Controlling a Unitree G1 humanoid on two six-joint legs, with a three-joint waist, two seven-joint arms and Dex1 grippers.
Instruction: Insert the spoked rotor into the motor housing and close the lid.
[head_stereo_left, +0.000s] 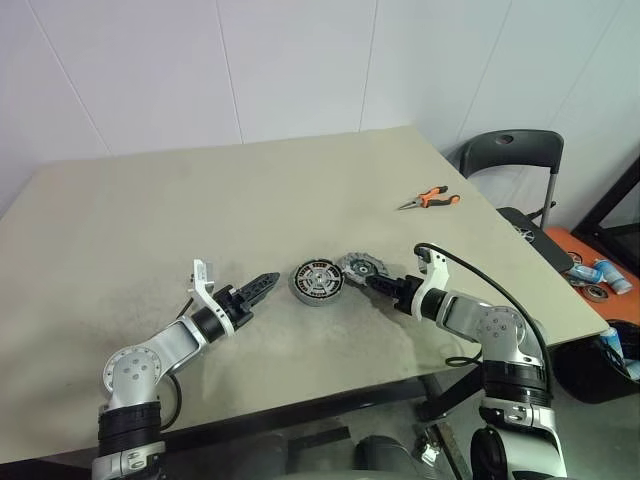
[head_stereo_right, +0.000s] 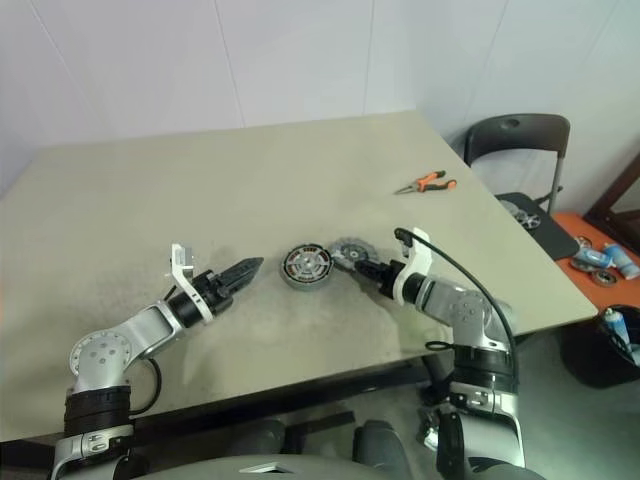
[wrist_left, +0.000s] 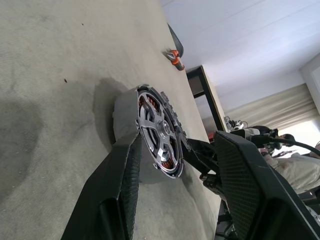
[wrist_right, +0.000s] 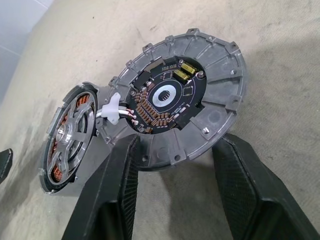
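Note:
The motor housing (head_stereo_left: 317, 283), a squat dark cylinder, sits at mid-table. The silver spoked rotor (wrist_left: 160, 134) lies inside it, with copper windings showing between the spokes. Just right of the housing is the lid (wrist_right: 220, 85), a ribbed grey cap with its circuit-board side up, tilted and touching the housing's edge. Short wires with a white plug (wrist_right: 113, 108) join the lid to the housing. My right gripper (wrist_right: 178, 141) is part open at the lid, one finger on each side of its rim. My left gripper (head_stereo_left: 268, 281) stands open just left of the housing, holding nothing.
Orange-handled pliers (head_stereo_left: 432, 198) lie near the table's far right edge. A dark chair (head_stereo_left: 510, 152) stands beyond that edge, with small parts on an orange surface (head_stereo_left: 600, 272) further right. Bare tabletop (head_stereo_left: 200, 200) stretches behind and to the left.

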